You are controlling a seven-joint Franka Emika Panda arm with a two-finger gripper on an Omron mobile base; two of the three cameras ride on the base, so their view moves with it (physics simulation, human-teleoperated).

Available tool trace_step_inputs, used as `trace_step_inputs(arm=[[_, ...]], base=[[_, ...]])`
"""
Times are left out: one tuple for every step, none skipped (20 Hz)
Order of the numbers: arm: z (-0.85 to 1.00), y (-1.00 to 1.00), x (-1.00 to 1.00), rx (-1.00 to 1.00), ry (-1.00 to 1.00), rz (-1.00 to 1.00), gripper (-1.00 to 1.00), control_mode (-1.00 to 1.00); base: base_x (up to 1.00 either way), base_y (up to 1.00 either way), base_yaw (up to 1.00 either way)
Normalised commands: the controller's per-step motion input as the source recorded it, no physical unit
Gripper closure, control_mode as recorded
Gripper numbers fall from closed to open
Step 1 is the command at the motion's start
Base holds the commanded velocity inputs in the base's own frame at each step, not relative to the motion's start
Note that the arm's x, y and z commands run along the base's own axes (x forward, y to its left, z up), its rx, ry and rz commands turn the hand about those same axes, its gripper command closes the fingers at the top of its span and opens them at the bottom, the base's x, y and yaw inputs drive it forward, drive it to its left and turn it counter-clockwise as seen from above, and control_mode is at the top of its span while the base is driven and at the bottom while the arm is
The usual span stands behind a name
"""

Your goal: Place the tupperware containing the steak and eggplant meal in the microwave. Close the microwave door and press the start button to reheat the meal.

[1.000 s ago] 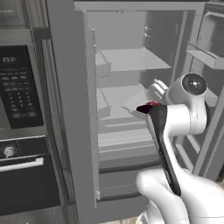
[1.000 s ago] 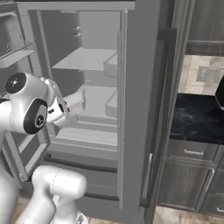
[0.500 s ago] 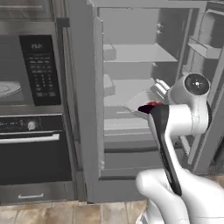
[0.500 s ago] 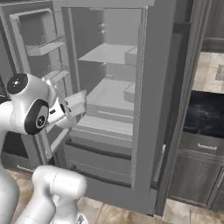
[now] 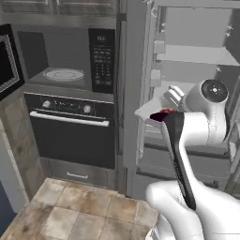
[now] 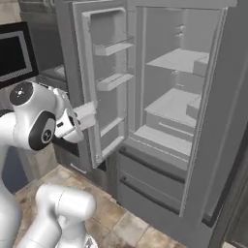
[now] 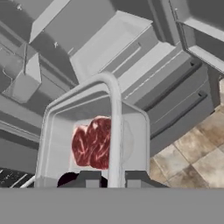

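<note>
Tub in the air, microwave open off to the side.

I've got the jaws (image 7: 109, 178) clamped on the near rim of the tupperware (image 7: 94, 131) — the tub sticks out straight ahead of them, clear of any shelf, with the steak and eggplant meal (image 7: 92, 143) red and dark just beyond the fingertips. Past the tub stands the open fridge (image 6: 174, 97). The microwave (image 5: 65, 58) sits well off to the jaws' side, cavity exposed — microwave door (image 5: 9, 61) swung wide.
</note>
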Motion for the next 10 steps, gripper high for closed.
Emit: trace_step_inputs(arm=[[0.00, 0.00, 0.00, 0.00, 0.00, 0.00, 1.00, 1.00], [0.00, 0.00, 0.00, 0.00, 0.00, 0.00, 1.00, 1.00], [0.00, 0.00, 0.00, 0.00, 0.00, 0.00, 1.00, 1.00], [0.00, 0.00, 0.00, 0.00, 0.00, 0.00, 1.00, 1.00], [0.00, 0.00, 0.00, 0.00, 0.00, 0.00, 1.00, 1.00], [0.00, 0.00, 0.00, 0.00, 0.00, 0.00, 1.00, 1.00], [0.00, 0.00, 0.00, 0.00, 0.00, 0.00, 1.00, 1.00], [0.00, 0.00, 0.00, 0.00, 0.00, 0.00, 1.00, 1.00], [0.00, 0.00, 0.00, 0.00, 0.00, 0.00, 1.00, 1.00], [0.00, 0.00, 0.00, 0.00, 0.00, 0.00, 1.00, 1.00]], base=[[-0.14, 0.55, 0.57], [-0.08, 0.61, 0.55], [-0.02, 0.67, 0.52], [0.00, 0.76, 0.48], [0.00, 0.79, 0.45], [0.00, 0.83, 0.42], [0.01, 0.87, 0.38], [0.08, 0.87, 0.35], [0.17, 0.91, 0.32], [0.23, 0.91, 0.28]])
